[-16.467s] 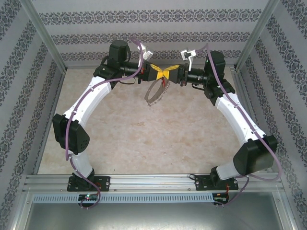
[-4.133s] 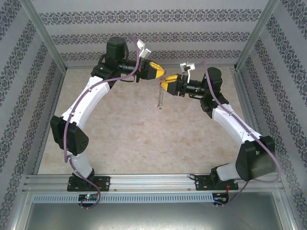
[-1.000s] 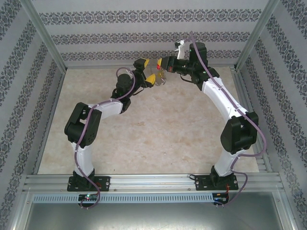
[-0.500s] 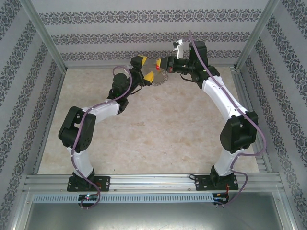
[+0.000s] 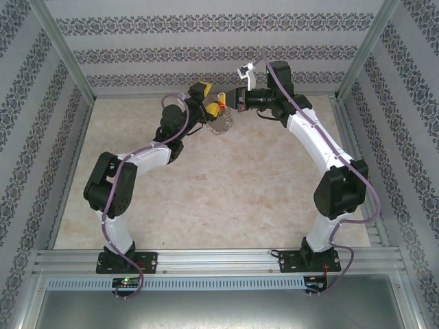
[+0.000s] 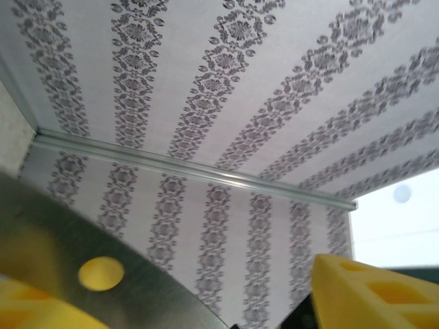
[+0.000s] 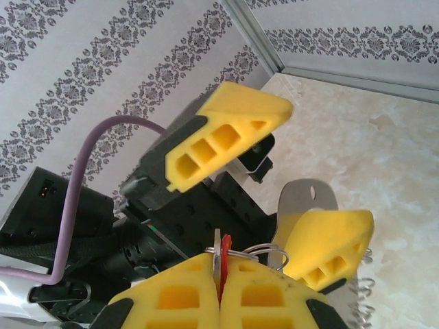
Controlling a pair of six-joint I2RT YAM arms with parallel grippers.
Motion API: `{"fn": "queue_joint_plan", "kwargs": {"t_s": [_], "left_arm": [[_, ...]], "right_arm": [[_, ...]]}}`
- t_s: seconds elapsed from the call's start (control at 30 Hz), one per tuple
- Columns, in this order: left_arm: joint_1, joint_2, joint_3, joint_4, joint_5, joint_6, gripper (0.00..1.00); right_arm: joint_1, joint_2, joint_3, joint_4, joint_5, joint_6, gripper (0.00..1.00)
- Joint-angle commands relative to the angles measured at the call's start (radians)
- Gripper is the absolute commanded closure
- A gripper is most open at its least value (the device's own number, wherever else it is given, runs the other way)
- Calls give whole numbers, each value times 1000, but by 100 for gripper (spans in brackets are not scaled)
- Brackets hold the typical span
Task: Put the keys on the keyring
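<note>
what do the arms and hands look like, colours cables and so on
The left arm and right arm are white shells with black joints and black bases. A purple cable runs along each. The left hand and right hand are black, each with two chunky yellow fingers moulded with hollow cells.

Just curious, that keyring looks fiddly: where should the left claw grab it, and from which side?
Probably the thin wire at the top of the keyring, close by the red key pinched in the right gripper; lower down it is a flat metal plate edged with wire rings. The open left gripper should come from its own side.
</note>
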Motion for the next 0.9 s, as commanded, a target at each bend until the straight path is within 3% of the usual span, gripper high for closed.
{"fn": "queue_joint_plan", "kwargs": {"t_s": [0.0,0.1,0.23,0.37,0.43,0.6,0.67,0.87], "left_arm": [[-4,16,16,40,4,11,39],[-5,24,23,32,10,9,35],[-5,26,30,12,18,11,21],[-5,24,34,-14,31,18,21],[-5,30,34,-13,38,18,27],[-7,40,33,2,54,20,59],[-8,40,28,4,53,21,67],[-9,33,18,-11,47,30,79]], "right_arm": [[7,-18,47,9,-37,-38,100],[11,-19,60,-3,-43,-46,100],[15,-21,76,-37,-46,-79,100],[23,-28,90,-101,-34,-170,100],[30,-37,89,-130,-15,-229,100],[35,-45,91,-157,4,-288,100],[35,-45,92,-158,7,-293,100],[26,-38,97,-169,25,-293,100]]}}
